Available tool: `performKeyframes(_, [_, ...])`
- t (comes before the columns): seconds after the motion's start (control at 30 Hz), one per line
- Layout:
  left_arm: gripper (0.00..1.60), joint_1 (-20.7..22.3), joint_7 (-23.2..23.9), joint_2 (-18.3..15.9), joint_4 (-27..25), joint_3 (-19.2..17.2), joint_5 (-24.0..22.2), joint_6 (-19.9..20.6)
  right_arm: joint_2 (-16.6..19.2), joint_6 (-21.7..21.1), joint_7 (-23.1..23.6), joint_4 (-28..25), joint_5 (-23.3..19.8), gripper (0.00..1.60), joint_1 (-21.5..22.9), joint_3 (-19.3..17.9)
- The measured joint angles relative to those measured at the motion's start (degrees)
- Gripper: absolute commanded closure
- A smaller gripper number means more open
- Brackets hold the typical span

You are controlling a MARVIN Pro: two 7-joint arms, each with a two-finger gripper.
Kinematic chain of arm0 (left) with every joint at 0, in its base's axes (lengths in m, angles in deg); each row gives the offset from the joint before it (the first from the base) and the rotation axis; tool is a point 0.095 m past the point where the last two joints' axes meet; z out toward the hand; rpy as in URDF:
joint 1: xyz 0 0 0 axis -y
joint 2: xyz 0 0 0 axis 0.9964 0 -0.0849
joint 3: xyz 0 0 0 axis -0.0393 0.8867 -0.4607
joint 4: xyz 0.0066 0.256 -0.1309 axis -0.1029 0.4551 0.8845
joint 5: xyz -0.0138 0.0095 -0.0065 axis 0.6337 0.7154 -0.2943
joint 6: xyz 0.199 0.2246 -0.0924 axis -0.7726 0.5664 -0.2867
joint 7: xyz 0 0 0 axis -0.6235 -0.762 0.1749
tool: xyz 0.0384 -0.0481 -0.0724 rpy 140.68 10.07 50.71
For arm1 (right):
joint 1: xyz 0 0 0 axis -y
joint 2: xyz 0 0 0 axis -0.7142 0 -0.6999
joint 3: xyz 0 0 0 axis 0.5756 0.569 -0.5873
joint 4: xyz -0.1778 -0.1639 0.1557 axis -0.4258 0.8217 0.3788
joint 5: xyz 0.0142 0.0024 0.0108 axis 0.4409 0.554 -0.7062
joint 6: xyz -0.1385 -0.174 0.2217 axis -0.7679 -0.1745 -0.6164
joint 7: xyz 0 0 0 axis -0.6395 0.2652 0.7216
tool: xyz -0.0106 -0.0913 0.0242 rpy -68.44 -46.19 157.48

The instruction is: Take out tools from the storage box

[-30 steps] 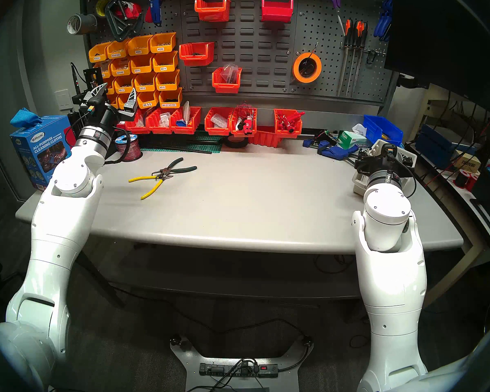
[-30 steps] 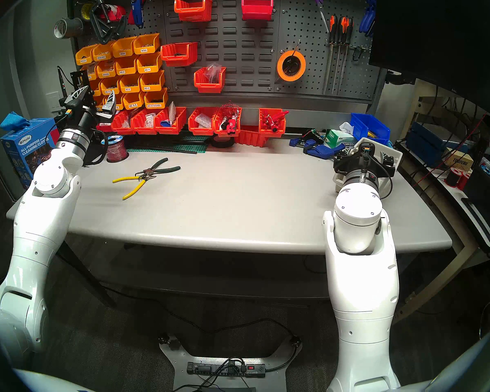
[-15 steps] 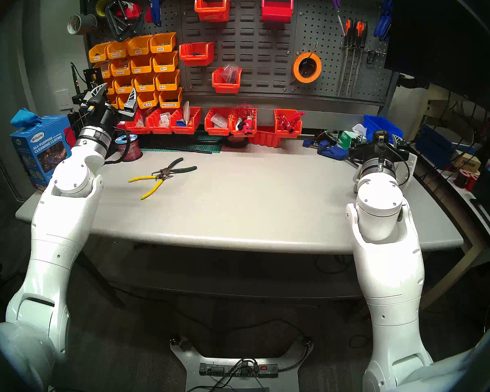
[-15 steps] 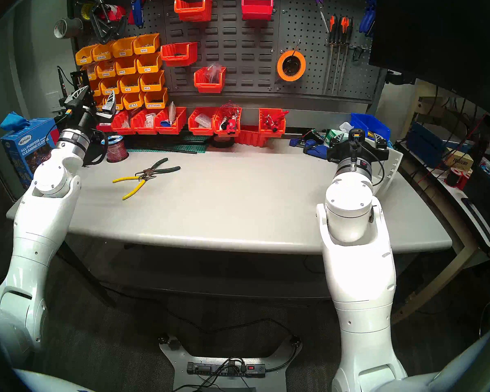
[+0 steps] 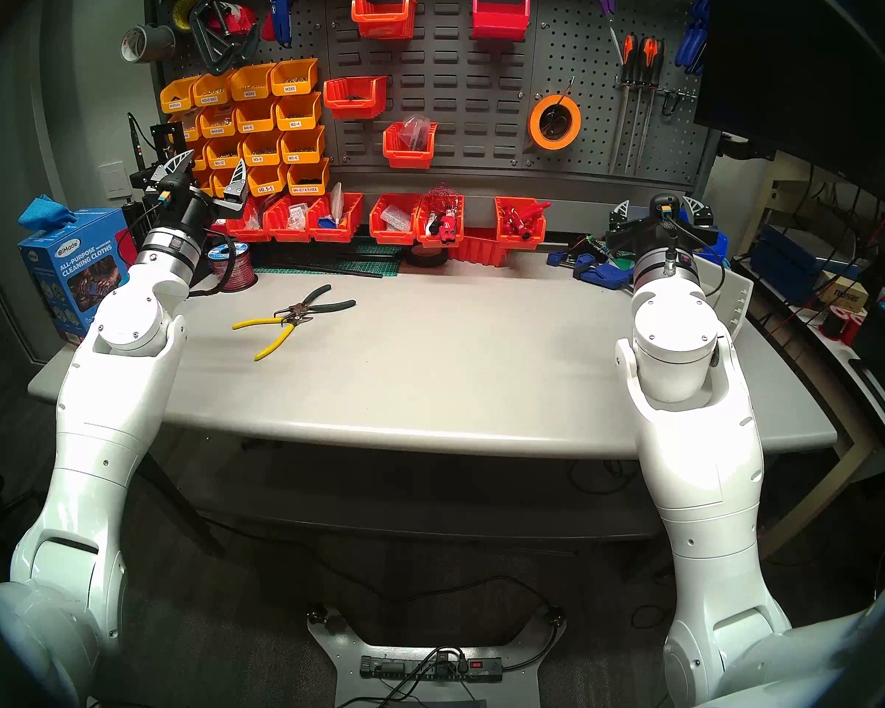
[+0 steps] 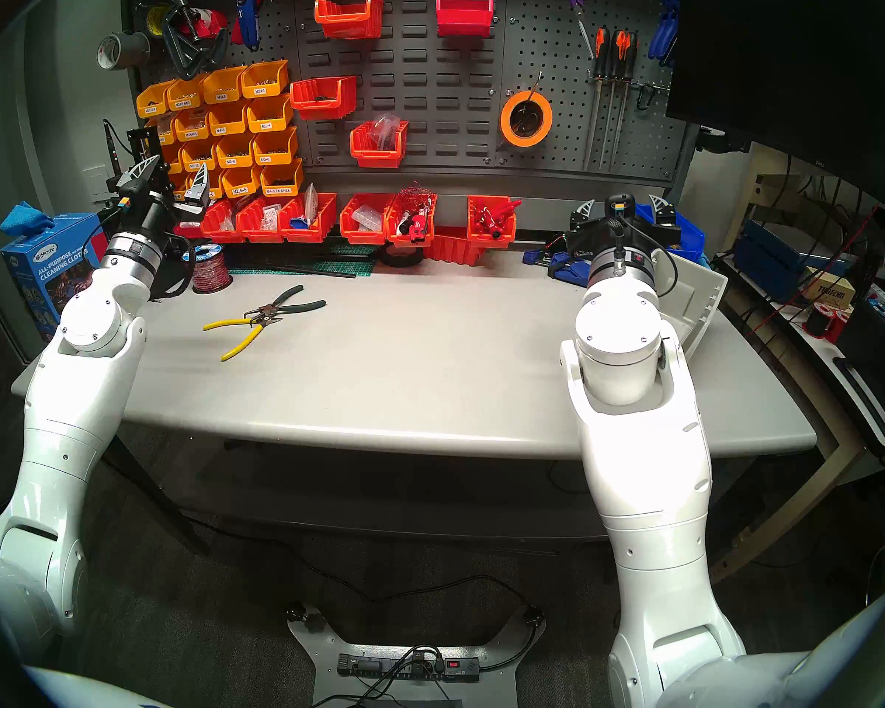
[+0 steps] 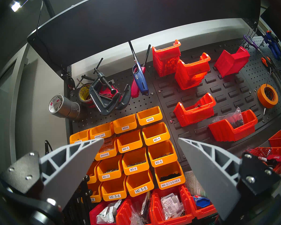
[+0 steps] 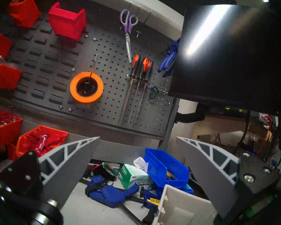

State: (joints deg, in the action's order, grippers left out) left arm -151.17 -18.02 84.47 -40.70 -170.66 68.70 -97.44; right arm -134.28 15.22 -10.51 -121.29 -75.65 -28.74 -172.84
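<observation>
Two pliers lie crossed on the grey table at left-centre, the yellow-handled pliers (image 5: 272,334) (image 6: 241,334) under the green-handled pliers (image 5: 323,303) (image 6: 292,303). The off-white storage box (image 5: 734,295) (image 6: 698,303) (image 8: 177,206) stands at the table's right edge, largely hidden behind my right wrist. My right gripper (image 5: 658,207) (image 6: 622,206) (image 8: 138,137) hangs open and empty above and behind the box, facing the pegboard. Far left, my left gripper (image 5: 209,168) (image 6: 175,173) (image 7: 140,139) is raised, open and empty, pointing at the yellow parts bins.
A row of red bins (image 5: 394,226) lines the table's back. Blue clamps (image 5: 596,270) (image 8: 110,193), a tissue box (image 8: 135,177) and a blue bin (image 8: 167,167) crowd the back right. A wire spool (image 5: 231,265) and a blue cloth box (image 5: 80,267) stand at the left.
My right arm has lifted its gripper up from the storage box and swung it back toward the pegboard. The left arm and both pliers have stayed put.
</observation>
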Motion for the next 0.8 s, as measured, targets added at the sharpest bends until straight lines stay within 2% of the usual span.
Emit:
performKeyframes(0.37, [0.0, -0.01, -0.01, -0.01, 0.0, 0.01, 0.0, 0.0, -0.18, 4.17, 5.75, 3.25, -2.96, 0.0, 5.6, 4.02])
performKeyframes(0.6, [0.0, -0.01, -0.01, -0.02, 0.0, 0.01, 0.0, 0.0, -0.77, 10.85, 8.49, 6.91, -4.41, 0.0, 8.51, 8.0])
performKeyframes(0.8, [0.0, -0.01, -0.01, -0.02, 0.0, 0.01, 0.0, 0.0, -0.86, 16.51, 8.98, 8.97, -4.89, 0.0, 9.96, 9.41])
